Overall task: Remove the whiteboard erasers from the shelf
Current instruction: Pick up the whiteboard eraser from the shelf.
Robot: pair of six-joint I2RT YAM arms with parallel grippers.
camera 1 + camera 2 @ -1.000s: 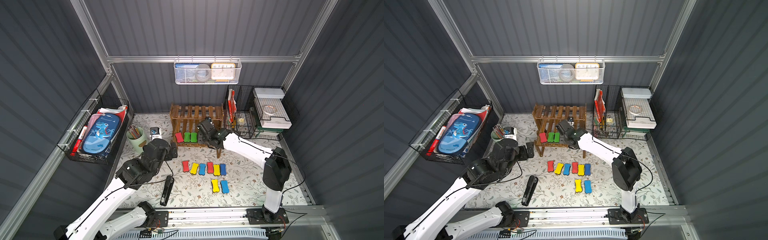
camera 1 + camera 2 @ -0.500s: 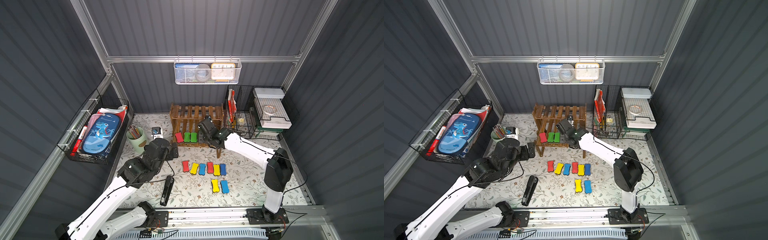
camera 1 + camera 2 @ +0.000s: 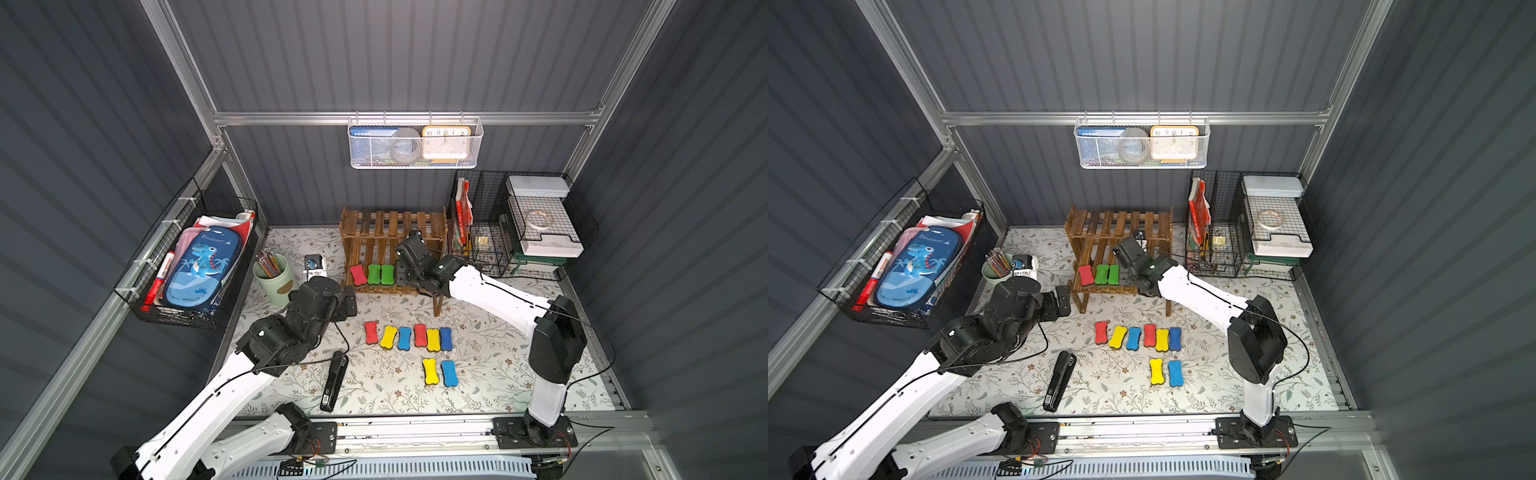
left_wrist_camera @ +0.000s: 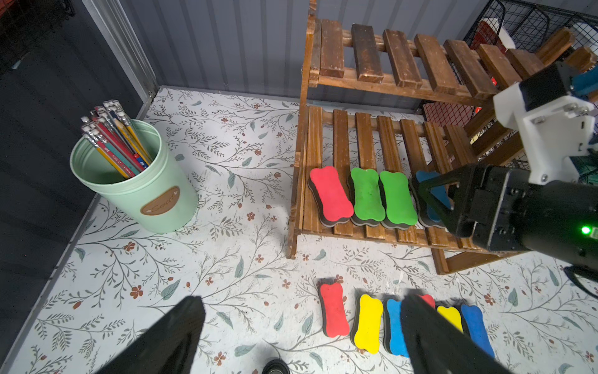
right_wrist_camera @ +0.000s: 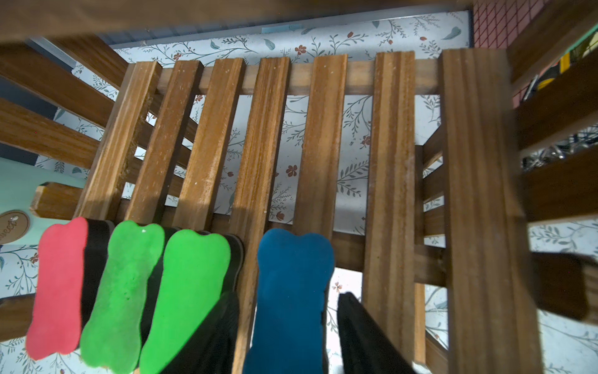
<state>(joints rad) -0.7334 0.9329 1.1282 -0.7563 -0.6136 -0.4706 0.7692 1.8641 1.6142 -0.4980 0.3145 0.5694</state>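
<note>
The brown slatted shelf (image 3: 392,222) (image 3: 1119,220) stands at the back. Its lower tier holds a red eraser (image 3: 358,275) (image 4: 330,192), two green erasers (image 3: 380,274) (image 4: 382,194) and a blue eraser (image 5: 293,275). My right gripper (image 3: 404,276) (image 5: 286,327) is open, with a finger on each side of the blue eraser and a thin gap on both sides. Several more erasers (image 3: 405,336) (image 3: 1133,337) lie on the mat in front of the shelf. My left gripper (image 3: 347,301) (image 4: 301,327) is wide open and holds nothing, well above the mat left of the shelf.
A black stapler (image 3: 334,384) lies on the mat near the front. A green pencil cup (image 3: 274,278) (image 4: 136,181) stands left of the shelf. A black wire-mesh organiser (image 3: 498,232) stands against the shelf's right side. Baskets hang on the left wall (image 3: 187,266) and back wall (image 3: 415,143).
The left arm has barely moved. The right gripper has stayed at the lower tier around the blue eraser, and its jaws have narrowed a little.
</note>
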